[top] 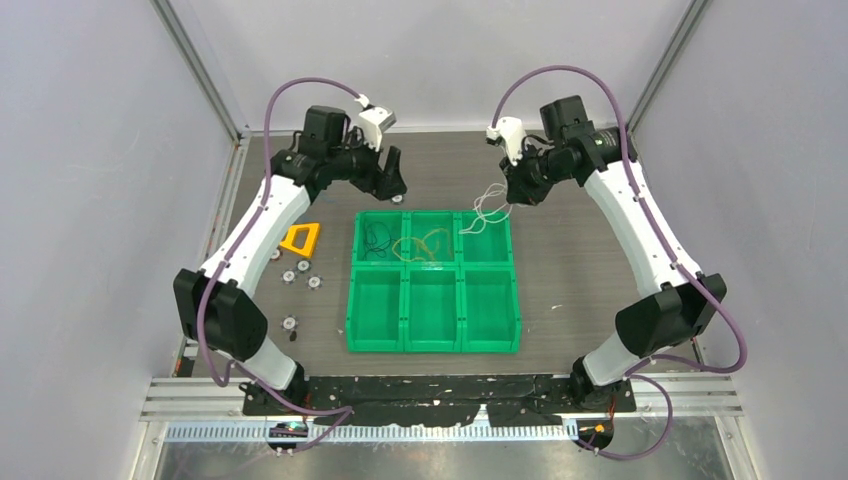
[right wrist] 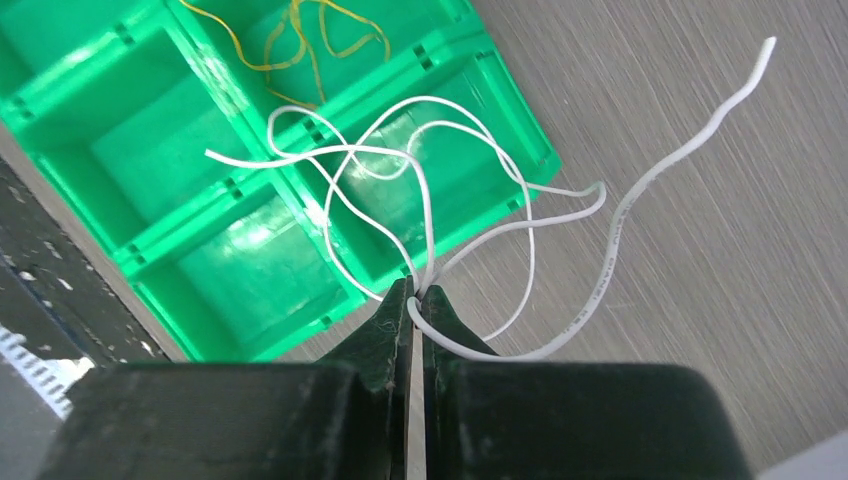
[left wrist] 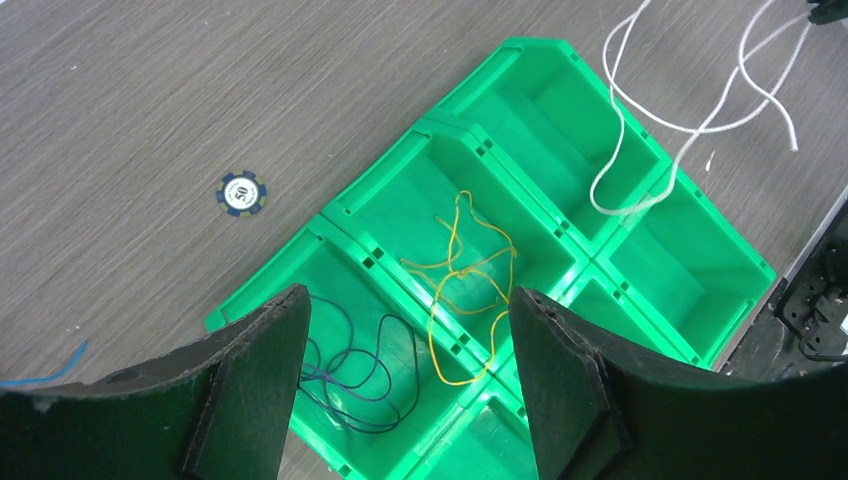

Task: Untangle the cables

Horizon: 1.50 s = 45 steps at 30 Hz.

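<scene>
Over the back right corner of the green tray, the right gripper is pinching the white cable, jaws nearly touching. Its loops are drooping from the grip toward the back right compartment, one free end pointing away over the table. Behind the tray's back left corner, the left gripper is hovering, jaws spread wide, holding nothing. The yellow cable is lying curled in the back middle compartment.

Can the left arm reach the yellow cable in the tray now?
Probably yes. The left end effector is open and faces the tray, and the yellow cable lies uncovered in its compartment; nothing stands between them.
</scene>
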Tool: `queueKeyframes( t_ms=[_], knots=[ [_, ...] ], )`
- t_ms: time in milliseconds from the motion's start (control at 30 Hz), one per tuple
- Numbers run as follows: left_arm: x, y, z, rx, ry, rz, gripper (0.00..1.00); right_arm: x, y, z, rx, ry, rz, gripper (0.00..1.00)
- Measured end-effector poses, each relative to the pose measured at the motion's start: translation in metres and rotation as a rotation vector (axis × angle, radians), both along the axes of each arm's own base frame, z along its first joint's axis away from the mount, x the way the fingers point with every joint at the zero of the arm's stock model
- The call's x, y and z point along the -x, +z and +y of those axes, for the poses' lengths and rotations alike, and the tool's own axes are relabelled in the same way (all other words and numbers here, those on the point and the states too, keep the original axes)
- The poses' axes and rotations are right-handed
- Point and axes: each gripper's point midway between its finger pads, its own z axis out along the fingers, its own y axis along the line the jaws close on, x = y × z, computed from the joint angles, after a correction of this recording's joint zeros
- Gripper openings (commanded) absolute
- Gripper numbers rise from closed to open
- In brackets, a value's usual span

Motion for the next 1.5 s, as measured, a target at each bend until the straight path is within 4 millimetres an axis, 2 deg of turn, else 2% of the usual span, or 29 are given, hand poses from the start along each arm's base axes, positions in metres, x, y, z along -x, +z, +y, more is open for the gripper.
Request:
queueKeyframes(
  t_ms=[133, 233, 367, 533, 633, 733, 867, 1000, 1067, 1100, 1167, 1233, 1367, 1500],
  knots=[
    [0.006, 0.000, 0.002, 0.002, 0.002, 0.000, 0.75, -0.001, -0.014, -0.007, 0.109, 0.010, -0.015, 0.05],
    [0.009, 0.001, 0.003, 0.002, 0.004, -0.003, 0.75, 0.001, -0.036, -0.006, 0.192, 0.046, -0.003, 0.05],
    [0.012, -0.002, 0.008, 0.000, 0.012, 0.005, 0.75, 0.003, -0.083, 0.016, 0.277, 0.144, 0.064, 0.05],
    [0.013, -0.008, 0.020, -0.002, 0.045, 0.030, 0.75, -0.003, -0.140, 0.046, 0.303, 0.216, 0.161, 0.05],
    [0.015, -0.007, 0.030, 0.001, 0.072, 0.039, 0.75, -0.003, -0.165, 0.056, 0.284, 0.235, 0.221, 0.06],
    [0.020, -0.003, 0.037, 0.004, 0.087, 0.037, 0.75, -0.001, -0.181, 0.063, 0.246, 0.250, 0.271, 0.05],
    [0.023, 0.001, 0.039, 0.005, 0.091, 0.031, 0.75, 0.000, -0.191, 0.054, 0.212, 0.233, 0.315, 0.06],
    [0.025, 0.000, 0.040, 0.002, 0.090, 0.040, 0.75, -0.001, -0.202, 0.028, 0.209, 0.177, 0.358, 0.06],
    [0.024, 0.000, 0.040, 0.002, 0.091, 0.040, 0.75, -0.001, -0.205, 0.020, 0.205, 0.158, 0.374, 0.24],
    [0.025, 0.000, 0.040, 0.002, 0.091, 0.041, 0.75, -0.002, -0.205, 0.018, 0.205, 0.155, 0.376, 0.40],
    [0.025, -0.001, 0.040, 0.001, 0.089, 0.040, 0.75, 0.001, -0.203, 0.019, 0.206, 0.157, 0.381, 0.57],
    [0.025, -0.001, 0.040, 0.000, 0.088, 0.040, 0.75, 0.004, -0.198, 0.024, 0.213, 0.170, 0.382, 0.64],
    [0.025, -0.001, 0.041, -0.004, 0.086, 0.038, 0.75, 0.004, -0.182, 0.033, 0.210, 0.181, 0.371, 0.64],
    [0.023, -0.001, 0.044, -0.006, 0.092, 0.035, 0.75, 0.001, -0.149, 0.043, 0.154, 0.191, 0.326, 0.63]
  ],
)
